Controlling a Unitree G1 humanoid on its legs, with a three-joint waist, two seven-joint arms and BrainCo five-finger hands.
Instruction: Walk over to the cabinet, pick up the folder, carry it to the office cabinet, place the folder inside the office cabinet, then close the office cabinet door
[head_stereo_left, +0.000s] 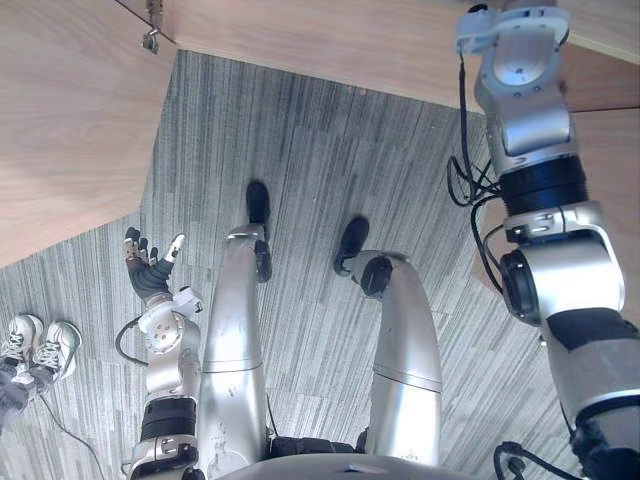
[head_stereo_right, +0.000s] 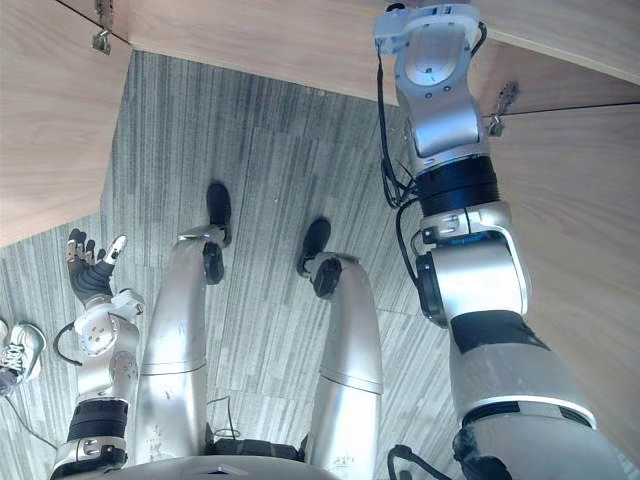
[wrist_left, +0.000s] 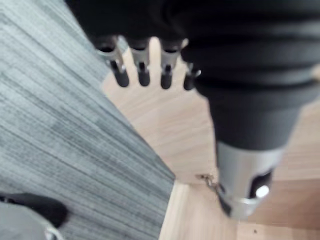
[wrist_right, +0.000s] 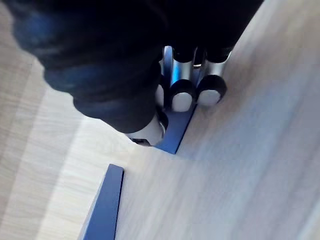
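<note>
In the right wrist view a blue folder lies thin edge up on a pale wooden cabinet surface. My right hand is shut on it, thumb on one side and fingertips on the other. A second blue edge shows close by; I cannot tell if it belongs to the same folder. In the eye views my right arm reaches up past the top edge toward the wooden cabinet. My left hand hangs low on the left, open and holding nothing.
An open wooden door panel with a metal hinge stands on the left. Another panel with a hinge is on the right. Grey striped carpet lies between. A person's white shoes stand at the far left.
</note>
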